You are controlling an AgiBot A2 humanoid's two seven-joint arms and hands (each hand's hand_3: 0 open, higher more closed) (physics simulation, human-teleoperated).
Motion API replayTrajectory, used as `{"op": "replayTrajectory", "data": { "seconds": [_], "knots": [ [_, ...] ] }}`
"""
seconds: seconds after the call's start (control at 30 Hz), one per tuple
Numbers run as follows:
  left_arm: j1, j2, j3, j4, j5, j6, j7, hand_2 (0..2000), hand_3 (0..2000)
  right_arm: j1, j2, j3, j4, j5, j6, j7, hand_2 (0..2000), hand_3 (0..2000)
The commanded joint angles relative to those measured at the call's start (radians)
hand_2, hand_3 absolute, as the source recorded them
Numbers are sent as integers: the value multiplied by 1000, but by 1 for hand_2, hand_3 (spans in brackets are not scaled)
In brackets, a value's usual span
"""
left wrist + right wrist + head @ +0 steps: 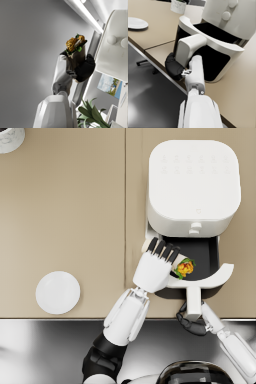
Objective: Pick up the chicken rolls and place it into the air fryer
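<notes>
Tan surface (65,203) carries the air fryer (192,180); above its open drawer (202,259), the left hand (155,265) grips the chicken roll (183,268). Right wrist view: right hand (174,68) holds the handle (188,48) (steadying). Next comes lowering and release.

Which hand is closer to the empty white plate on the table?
The left. The left hand holds the chicken roll over the air fryer basket, nearer the plate. The right hand grips the basket handle, farther off.
</notes>
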Motion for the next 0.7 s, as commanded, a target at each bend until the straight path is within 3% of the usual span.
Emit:
{"op": "replayTrajectory", "data": {
  "seconds": [0.03,0.2,0.23,0.27,0.3,0.33,0.43,0.47,0.5,0.53,0.67,0.7],
  "knots": [
    [91,-4,94,69,-1,0,0,2000,2000,-8,-200,257,89,0,-2,0,2000,2000],
    [128,33,122,130,0,-8,0,2000,2000,-38,-210,255,94,0,10,0,2000,2000],
    [332,-186,430,139,0,-9,0,2000,2000,-43,-210,255,94,-1,16,-1,2000,2000],
    [176,-13,190,146,-1,-8,0,2000,2000,-41,-213,257,92,-1,27,-1,2000,2000],
    [183,-15,201,151,1,-11,0,2000,2000,-45,-23,-52,33,-1,38,-2,2000,2000],
    [181,-12,198,151,0,-14,0,2000,2000,-46,-218,257,93,0,49,-2,2000,2000],
    [192,9,193,180,0,-20,-1,2000,2000,-48,-231,257,97,0,103,1,2000,2000],
    [197,17,184,196,0,-20,-1,2000,2000,-62,-133,-146,-14,0,123,2,2000,2000],
    [197,21,185,209,0,-21,-1,639,1673,-56,-244,257,100,0,138,-2,2000,2000],
    [187,15,178,202,0,-4,-1,0,1347,-62,-252,258,108,0,160,-6,2000,2000],
    [178,20,142,241,0,22,0,0,40,-142,-295,257,116,1,184,-14,2000,2000],
    [175,20,133,248,1,22,1,0,0,-157,-304,257,116,1,189,-16,2000,2000]
  ]
}}
